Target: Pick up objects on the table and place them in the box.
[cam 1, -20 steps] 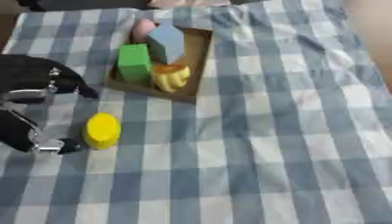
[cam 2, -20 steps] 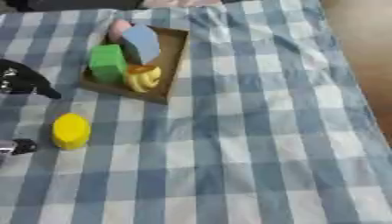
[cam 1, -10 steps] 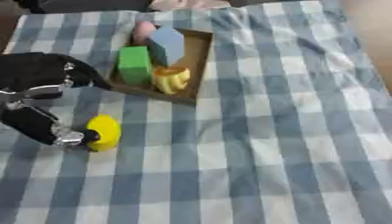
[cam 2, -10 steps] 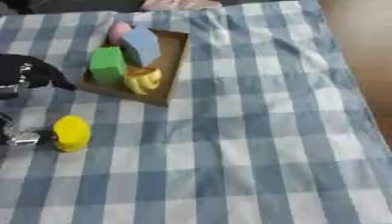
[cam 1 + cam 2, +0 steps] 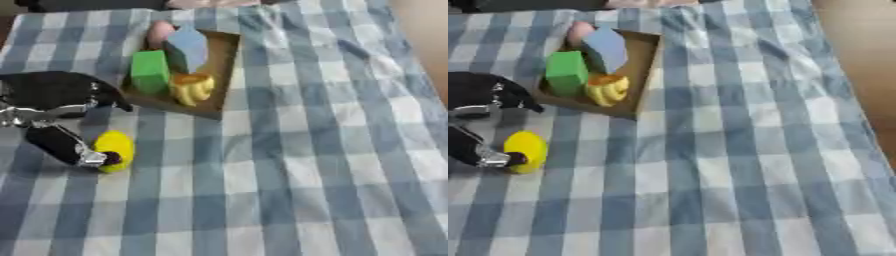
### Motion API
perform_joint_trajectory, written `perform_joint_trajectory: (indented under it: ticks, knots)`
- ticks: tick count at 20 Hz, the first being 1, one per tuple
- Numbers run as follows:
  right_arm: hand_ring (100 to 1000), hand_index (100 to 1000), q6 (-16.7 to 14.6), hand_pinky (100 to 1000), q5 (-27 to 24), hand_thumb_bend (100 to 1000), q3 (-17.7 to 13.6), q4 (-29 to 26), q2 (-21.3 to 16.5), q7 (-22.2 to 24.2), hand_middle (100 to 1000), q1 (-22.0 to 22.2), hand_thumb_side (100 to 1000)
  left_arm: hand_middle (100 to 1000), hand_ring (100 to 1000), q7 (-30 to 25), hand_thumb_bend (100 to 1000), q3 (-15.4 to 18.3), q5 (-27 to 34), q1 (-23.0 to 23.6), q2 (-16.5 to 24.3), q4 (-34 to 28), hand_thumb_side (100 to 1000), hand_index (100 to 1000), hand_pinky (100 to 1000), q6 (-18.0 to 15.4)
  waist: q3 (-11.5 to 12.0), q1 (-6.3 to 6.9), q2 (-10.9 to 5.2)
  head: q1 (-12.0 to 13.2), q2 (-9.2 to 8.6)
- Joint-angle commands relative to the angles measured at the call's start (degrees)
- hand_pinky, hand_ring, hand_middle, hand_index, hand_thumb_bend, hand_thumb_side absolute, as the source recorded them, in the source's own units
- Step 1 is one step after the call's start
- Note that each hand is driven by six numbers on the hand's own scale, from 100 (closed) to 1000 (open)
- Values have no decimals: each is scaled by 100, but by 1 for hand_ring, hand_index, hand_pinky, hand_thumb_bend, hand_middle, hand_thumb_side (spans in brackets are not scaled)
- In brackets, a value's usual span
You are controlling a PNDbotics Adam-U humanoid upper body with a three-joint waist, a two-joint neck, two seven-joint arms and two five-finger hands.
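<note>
A yellow, cylinder-shaped object (image 5: pixel 115 149) lies on the blue checked cloth at the left. My left hand (image 5: pixel 54 96), black with silver joints, comes in from the left edge. One straight finger (image 5: pixel 63 146) is held above the cloth, and its tip is over the yellow object. The other fingers stretch out above the object, apart from it, so the hand is open. The brown cardboard box (image 5: pixel 220 64) stands behind, holding a green block (image 5: pixel 150 71), a blue block (image 5: pixel 187 47), a pink thing (image 5: pixel 159 33) and a yellow banana bunch (image 5: pixel 192 87). My right hand shows in no view.
The checked cloth (image 5: pixel 745 150) covers the whole table, with wrinkles to the right of the box. A bare wooden floor (image 5: pixel 864 55) shows past the table's right edge. Something dark lies along the far edge at the top left.
My left hand has moved right across the cloth, and its lower finger is now above the yellow object. The object and the box have stayed put.
</note>
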Motion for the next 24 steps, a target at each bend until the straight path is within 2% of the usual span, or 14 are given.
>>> perform_joint_trajectory:
  ticks: [1,4,9,14,21,24]
  knots:
    - [614,761,-3,867,-4,100,-97,-32,-114,20,437,-37,470,785,895,-111,435,18,-72,-99,87,59,716,919,922,-71,-7,-22,-108,20,-78]
    - [614,761,-3,867,-16,100,-97,-36,-110,21,437,-32,470,779,884,-228,455,15,-164,-107,81,79,675,907,915,-122,-7,-24,-116,23,-88]
    - [614,761,-1,868,-19,100,-93,-30,-101,41,436,-11,470,757,871,-268,520,48,-386,-104,108,27,672,868,913,-188,6,-26,-129,26,-102]
    - [614,761,4,868,-27,100,-91,-29,-75,67,436,-5,470,711,830,-278,509,25,-509,-100,76,73,657,825,889,-235,4,-35,-130,35,-123]
    - [614,761,3,869,-51,100,-106,-39,-54,65,435,8,470,664,791,-175,560,-37,-847,-113,7,231,547,783,856,-356,-9,-55,-121,42,-122]
    - [614,761,8,870,-67,100,-110,-44,-39,71,435,12,470,643,774,-48,516,-82,-1018,-131,-65,362,485,768,833,-405,-12,-63,-121,53,-130]
